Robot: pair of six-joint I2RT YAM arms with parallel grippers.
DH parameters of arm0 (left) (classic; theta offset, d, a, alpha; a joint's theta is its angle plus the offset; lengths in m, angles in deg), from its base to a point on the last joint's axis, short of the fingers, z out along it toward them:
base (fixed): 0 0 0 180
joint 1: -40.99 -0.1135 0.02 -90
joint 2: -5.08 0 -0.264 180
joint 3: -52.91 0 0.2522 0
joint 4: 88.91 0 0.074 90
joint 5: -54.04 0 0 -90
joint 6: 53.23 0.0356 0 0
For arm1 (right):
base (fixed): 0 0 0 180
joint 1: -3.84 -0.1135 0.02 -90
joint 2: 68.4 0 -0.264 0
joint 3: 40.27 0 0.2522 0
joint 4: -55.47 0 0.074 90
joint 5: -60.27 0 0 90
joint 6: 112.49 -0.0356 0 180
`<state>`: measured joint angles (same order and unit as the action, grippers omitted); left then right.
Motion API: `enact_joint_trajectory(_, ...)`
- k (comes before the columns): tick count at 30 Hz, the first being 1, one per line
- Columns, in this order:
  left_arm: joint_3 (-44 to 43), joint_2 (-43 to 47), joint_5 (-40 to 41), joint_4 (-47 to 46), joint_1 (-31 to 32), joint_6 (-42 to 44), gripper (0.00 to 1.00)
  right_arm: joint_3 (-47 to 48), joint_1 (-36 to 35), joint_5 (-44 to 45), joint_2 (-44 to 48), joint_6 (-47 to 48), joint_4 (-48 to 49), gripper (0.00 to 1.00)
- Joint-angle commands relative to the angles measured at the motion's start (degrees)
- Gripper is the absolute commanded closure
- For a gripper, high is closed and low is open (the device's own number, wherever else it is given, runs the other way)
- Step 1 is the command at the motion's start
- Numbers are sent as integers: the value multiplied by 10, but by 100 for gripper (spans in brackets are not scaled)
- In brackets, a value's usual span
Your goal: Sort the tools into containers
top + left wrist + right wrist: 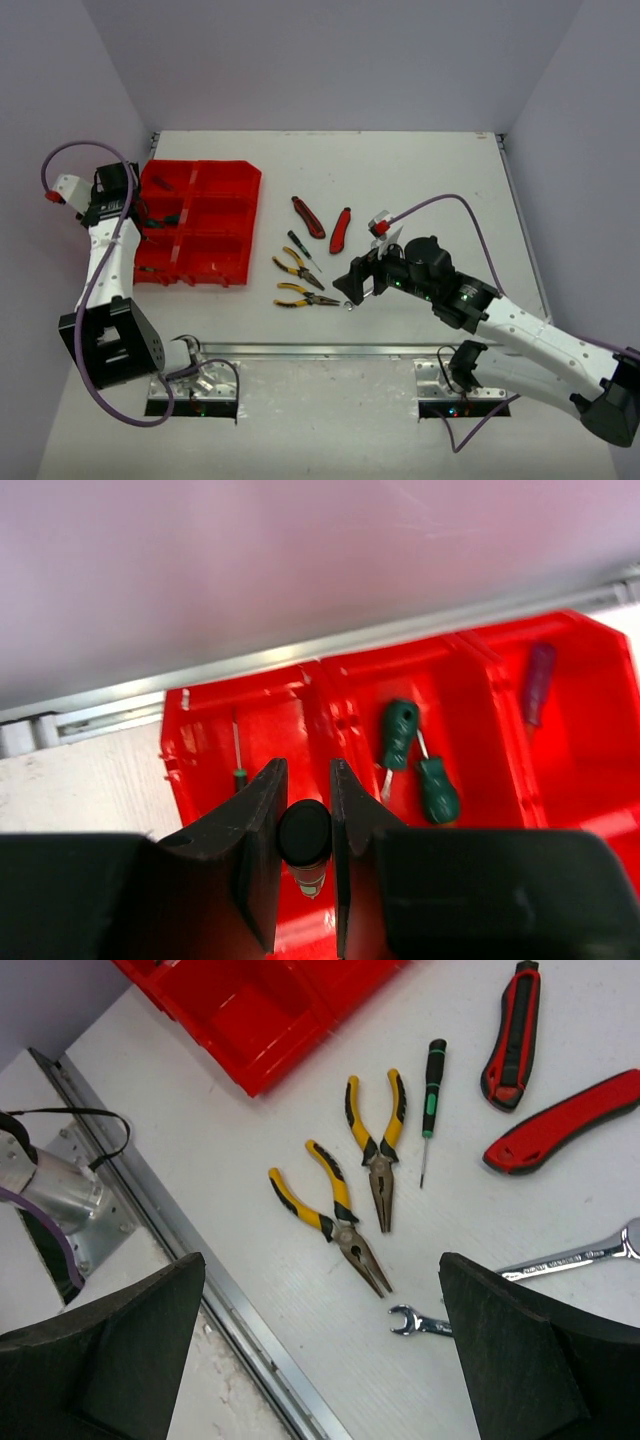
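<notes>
The left gripper (305,780) has its fingers (262,830) clamped on a slim black-handled tool (304,832), seen end-on, above the bright red plastic compartment tray (470,680). Just past the fingertips, two green-handled screwdrivers (398,730) lie together in one compartment, and a thin screwdriver (238,755) lies in the neighbouring one. The right gripper (322,1260) has its fingers (110,1350) spread wide apart, holding nothing. Between them on the white table (215,1150) lie two yellow-and-black-handled pliers (340,1215). Further beyond lie a thin black-and-green screwdriver (430,1100) and two red-and-black knives (510,1035). Two silver wrenches (570,1255) lie close by one finger.
</notes>
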<state>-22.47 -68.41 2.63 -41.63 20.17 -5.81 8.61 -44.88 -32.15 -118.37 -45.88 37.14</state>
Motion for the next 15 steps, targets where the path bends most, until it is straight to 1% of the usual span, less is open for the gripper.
enact_joint_trajectory(1,-8,-29,80,-9,-2,-34,100,-7,4,3,9,19,14,1)
enact_joint_trajectory(3,5,-45,73,-3,-2,-46,100,-6,4,-5,6,14,14,1)
enact_joint_trajectory(5,24,-46,55,-18,-3,-46,100,-7,4,-13,6,14,14,1)
enact_joint_trajectory(7,41,-41,20,-27,-3,-46,96,-12,4,-10,9,16,14,1)
enact_joint_trajectory(10,72,-29,-41,-44,-1,-49,96,-19,4,-1,15,16,14,1)
enact_joint_trajectory(12,100,-24,-70,-57,-1,-49,93,-19,4,1,15,12,14,1)
enact_joint_trajectory(13,105,-23,-78,-56,-1,-49,90,-18,5,-1,14,9,14,1)
enact_joint_trajectory(14,107,-22,-83,-52,-1,-50,72,-16,5,-3,12,5,14,1)
enact_joint_trajectory(15,106,-21,-85,-46,-1,-51,42,-11,5,-9,8,-1,14,1)
